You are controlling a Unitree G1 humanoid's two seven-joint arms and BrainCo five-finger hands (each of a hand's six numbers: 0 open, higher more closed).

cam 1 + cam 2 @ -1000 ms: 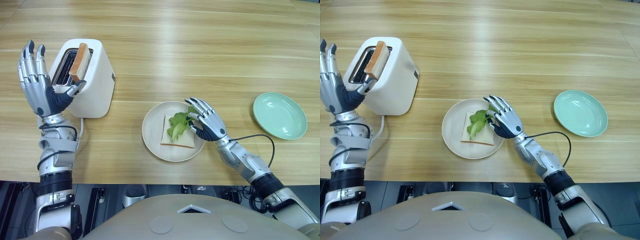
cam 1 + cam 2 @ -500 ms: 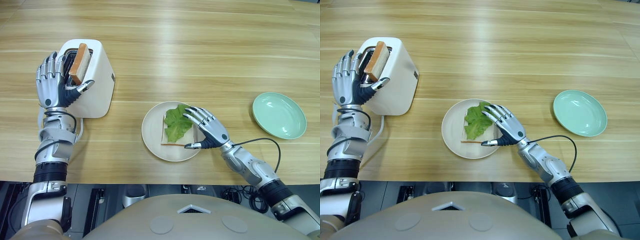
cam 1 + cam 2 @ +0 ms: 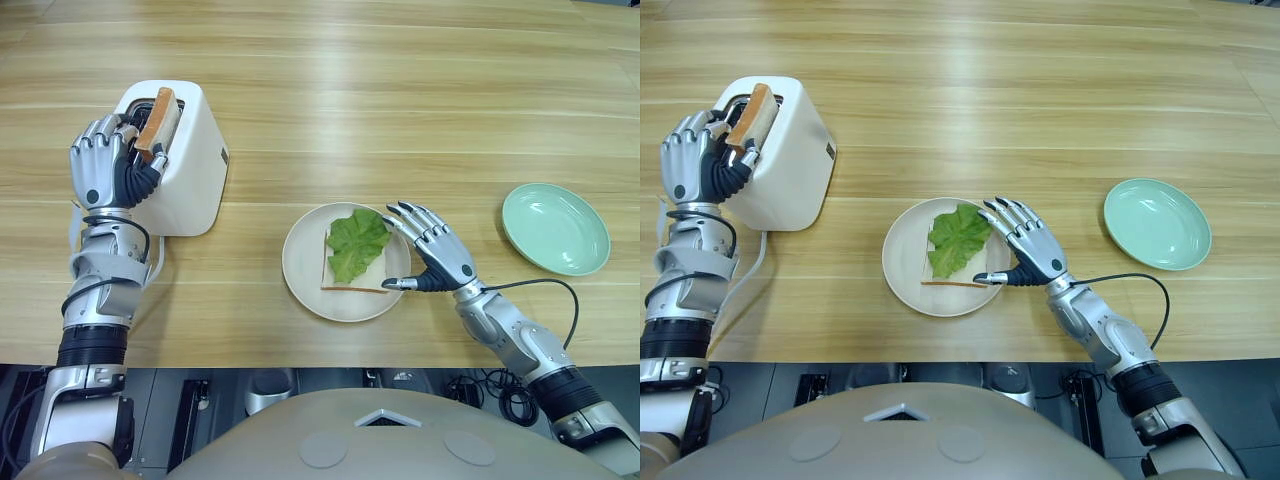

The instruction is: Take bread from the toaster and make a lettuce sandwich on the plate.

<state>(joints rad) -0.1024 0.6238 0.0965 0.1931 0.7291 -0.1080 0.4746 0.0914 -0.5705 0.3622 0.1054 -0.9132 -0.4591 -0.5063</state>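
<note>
Left hand (image 3: 103, 168) sits against the left side of the white toaster (image 3: 197, 150); right hand (image 3: 441, 256), spread and empty, lies at the right rim of the plate (image 3: 300, 270). Left-hand fingers curl round the toast (image 3: 160, 108) in the slot. Just left of the right hand, a bread slice (image 3: 348, 285) carries lettuce (image 3: 352, 240).

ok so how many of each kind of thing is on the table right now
toaster: 1
bread slices: 2 (toaster slice, plate slice)
lettuce leaf: 1
plates: 2 (beige plate, green plate)
total: 6
</note>
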